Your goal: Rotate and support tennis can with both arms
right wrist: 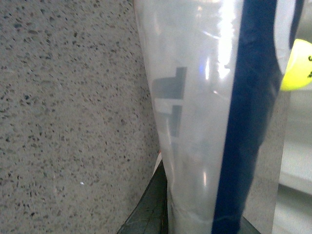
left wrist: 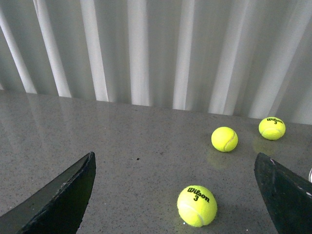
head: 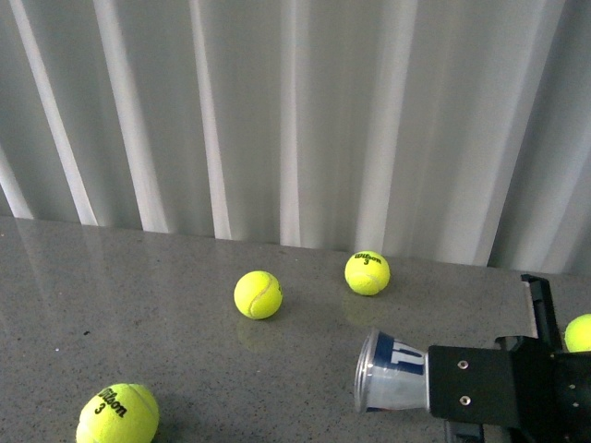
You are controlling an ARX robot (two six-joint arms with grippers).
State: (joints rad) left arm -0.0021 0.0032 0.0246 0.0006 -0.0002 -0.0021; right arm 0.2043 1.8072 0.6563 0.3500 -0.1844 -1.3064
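The tennis can [head: 390, 373], clear plastic with a navy and white label and a silvery rim, lies roughly level at the front right, its open end pointing left. My right gripper [head: 480, 383] is shut on the tennis can, and its black plates hide the can's rear part. In the right wrist view the tennis can [right wrist: 209, 112] fills the frame, and one dark fingertip [right wrist: 148, 214] shows beside it. My left gripper [left wrist: 178, 195] is open, hanging above the table with its two black fingers [left wrist: 58, 200] far apart. The left arm is absent from the front view.
Several yellow-green tennis balls lie on the grey speckled table [head: 138, 305]: one at the front left [head: 117, 414], one mid-table [head: 258, 294], one further back [head: 367, 272], one at the right edge [head: 579, 333]. A white pleated curtain [head: 295, 111] closes the back.
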